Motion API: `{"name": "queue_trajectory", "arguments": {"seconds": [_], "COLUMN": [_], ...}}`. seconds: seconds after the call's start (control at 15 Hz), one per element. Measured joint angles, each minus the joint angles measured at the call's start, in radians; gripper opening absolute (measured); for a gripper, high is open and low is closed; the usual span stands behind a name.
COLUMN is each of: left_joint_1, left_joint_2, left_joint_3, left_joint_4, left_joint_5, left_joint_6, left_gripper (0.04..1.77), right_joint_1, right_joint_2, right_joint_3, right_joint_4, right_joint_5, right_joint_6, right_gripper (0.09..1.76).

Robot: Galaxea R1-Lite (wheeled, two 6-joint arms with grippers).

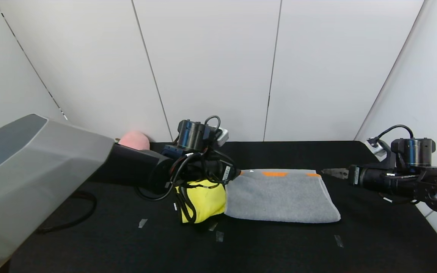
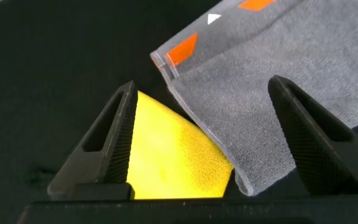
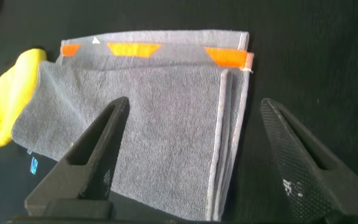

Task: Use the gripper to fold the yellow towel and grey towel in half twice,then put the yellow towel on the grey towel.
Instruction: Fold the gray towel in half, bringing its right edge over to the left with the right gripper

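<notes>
I see the grey towel (image 1: 281, 197) lying folded on the black counter (image 1: 317, 250), its pale band with orange marks along the far edge. The yellow towel (image 1: 205, 201) sits bunched just beside the grey one on my left, touching its left end and partly tucked under that corner, as my left wrist view shows. My left claw (image 2: 207, 134) hangs low over that spot with its fingers (image 2: 110, 143) spread wide, one over the yellow cloth and the other over the grey corner, gripping neither. My left arm's cables drape across the yellow towel in the head view. My right claw (image 3: 194, 155) is also wide and holds nothing; it sits off the grey towel's right end, near the far right corner, with the folded layers of the towel showing between its fingers (image 3: 89, 162) in the wrist view. A pink rounded thing (image 1: 134, 140) rests at the back of the counter by the wall, behind my left arm, and small bits of tape (image 1: 142, 223) dot the counter nearer to me.
</notes>
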Motion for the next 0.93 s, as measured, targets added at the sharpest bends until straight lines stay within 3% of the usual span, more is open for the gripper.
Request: {"name": "queue_trajectory", "arguments": {"seconds": [0.93], "left_joint_1": [0.006], "left_joint_2": [-0.073], "left_joint_3": [0.018], "left_joint_4": [0.0], "left_joint_5": [-0.003], "left_joint_6": [-0.003], "left_gripper": [1.68], "right_joint_1": [0.011], "right_joint_2": [0.045], "right_joint_3": [0.038], "right_joint_4": [-0.004], "right_joint_5": [0.002], "right_joint_6": [-0.03], "right_gripper": [1.68]}}
